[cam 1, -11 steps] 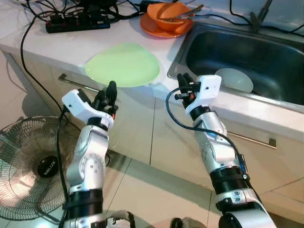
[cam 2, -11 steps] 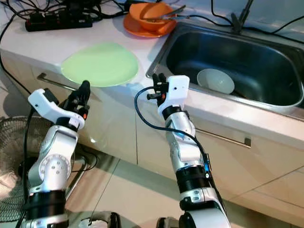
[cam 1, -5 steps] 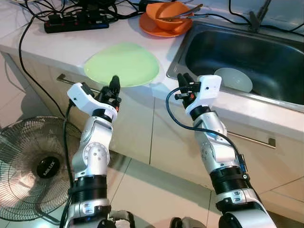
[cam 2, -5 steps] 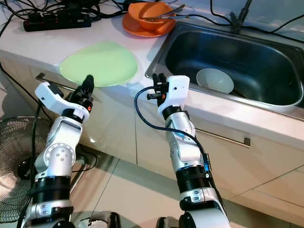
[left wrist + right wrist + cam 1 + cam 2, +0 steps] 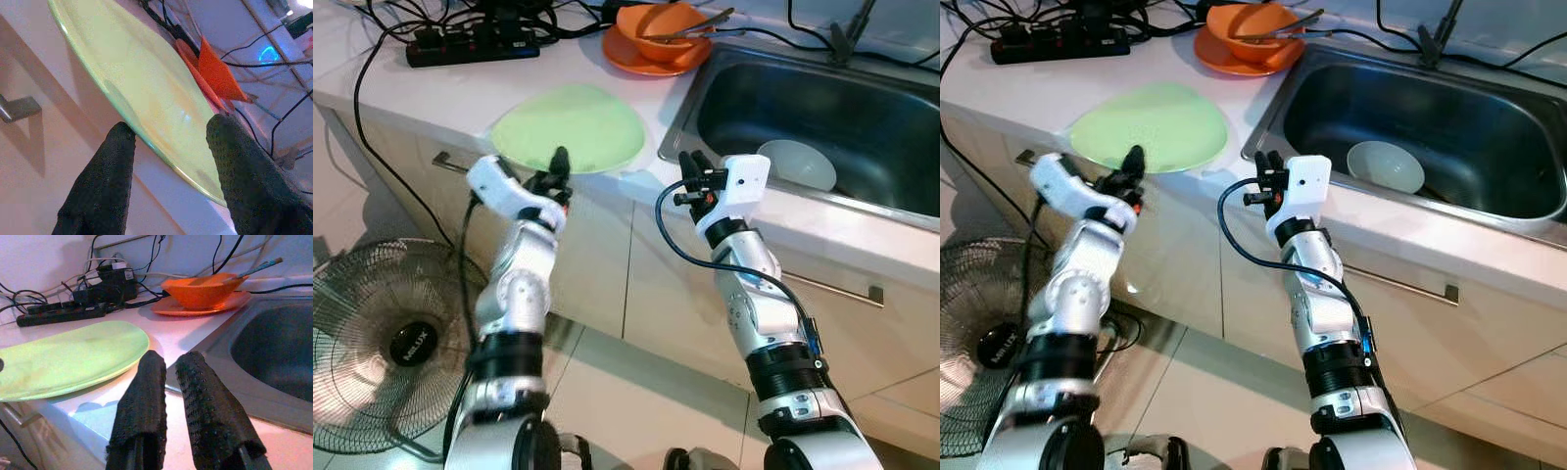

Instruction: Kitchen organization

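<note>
Green and glossy, your plate [image 5: 568, 127] lies flat on the white counter [image 5: 440, 93]; its near rim sits between the left gripper [image 5: 168, 139]'s spread textured fingers, contact unclear. Your right gripper [image 5: 168, 367] hovers nearly closed, empty, beside the steel sink [image 5: 822, 108].

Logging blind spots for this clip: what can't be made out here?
- Green plate: its near rim is covered by the left gripper in the head views, so contact is unclear.
- Orange bowl: contents hidden by its wall.
- Power strip: sockets too small, under cables.
- Sink: cut off at the frame edge.
</note>
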Available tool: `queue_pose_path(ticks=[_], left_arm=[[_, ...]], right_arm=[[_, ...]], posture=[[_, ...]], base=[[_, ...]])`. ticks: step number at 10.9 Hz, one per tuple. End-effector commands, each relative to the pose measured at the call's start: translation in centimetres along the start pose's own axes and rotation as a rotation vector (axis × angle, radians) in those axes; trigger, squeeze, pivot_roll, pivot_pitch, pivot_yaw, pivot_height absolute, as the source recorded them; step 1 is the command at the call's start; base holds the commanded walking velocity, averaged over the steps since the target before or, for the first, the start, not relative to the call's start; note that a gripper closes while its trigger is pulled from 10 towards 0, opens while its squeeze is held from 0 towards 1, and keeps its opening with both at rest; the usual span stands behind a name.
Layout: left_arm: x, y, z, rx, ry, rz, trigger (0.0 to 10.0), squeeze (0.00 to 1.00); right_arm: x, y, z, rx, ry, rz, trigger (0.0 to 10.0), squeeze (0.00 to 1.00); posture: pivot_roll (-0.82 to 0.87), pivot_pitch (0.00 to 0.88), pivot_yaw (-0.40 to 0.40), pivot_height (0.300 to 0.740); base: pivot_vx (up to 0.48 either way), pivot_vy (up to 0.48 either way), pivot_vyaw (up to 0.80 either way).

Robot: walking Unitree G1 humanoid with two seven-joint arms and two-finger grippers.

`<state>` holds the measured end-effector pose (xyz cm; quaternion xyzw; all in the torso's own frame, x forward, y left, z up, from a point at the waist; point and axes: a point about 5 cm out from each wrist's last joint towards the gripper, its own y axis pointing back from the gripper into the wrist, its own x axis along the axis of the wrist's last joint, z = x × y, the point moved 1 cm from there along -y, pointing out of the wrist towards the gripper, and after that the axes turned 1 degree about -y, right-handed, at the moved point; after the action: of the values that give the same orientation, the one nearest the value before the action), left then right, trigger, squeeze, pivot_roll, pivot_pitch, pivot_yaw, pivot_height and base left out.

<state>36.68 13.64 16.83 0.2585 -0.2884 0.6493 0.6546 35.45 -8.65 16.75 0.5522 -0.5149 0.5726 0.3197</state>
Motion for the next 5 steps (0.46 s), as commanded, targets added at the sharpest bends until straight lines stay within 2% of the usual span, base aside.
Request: queue_pose_path(ticks=[1, 2, 3, 5], left_arm=[[-0.29, -0.38, -0.21, 0.041, -0.017, -0.018, 10.0, 0.00], [-0.54, -0.52, -0.17, 0.044, -0.020, -0.029, 10.0, 0.00], [-0.73, -0.53, -0.06, 0.041, -0.016, -0.035, 0.0, 0.00], [-0.90, -0.59, 0.16, 0.035, -0.022, -0.039, 0.0, 0.00]], right_arm=[[0.33, -0.18, 0.03, 0.000, 0.006, 0.013, 10.0, 0.00], [0.33, -0.18, 0.04, -0.001, 0.005, 0.013, 10.0, 0.00], [0.29, -0.18, -0.01, -0.001, 0.005, 0.012, 10.0, 0.00], [0.23, -0.10, 0.04, -0.004, 0.004, 0.010, 10.0, 0.00]], posture=[[0.12, 0.105, -0.002, 0.740], [0.12, 0.105, -0.002, 0.740], [0.12, 0.104, -0.001, 0.740], [0.12, 0.107, 0.000, 0.740]], base=[[0.000, 0.000, 0.00], [0.000, 0.000, 0.00], [0.000, 0.000, 0.00], [0.000, 0.000, 0.00]])
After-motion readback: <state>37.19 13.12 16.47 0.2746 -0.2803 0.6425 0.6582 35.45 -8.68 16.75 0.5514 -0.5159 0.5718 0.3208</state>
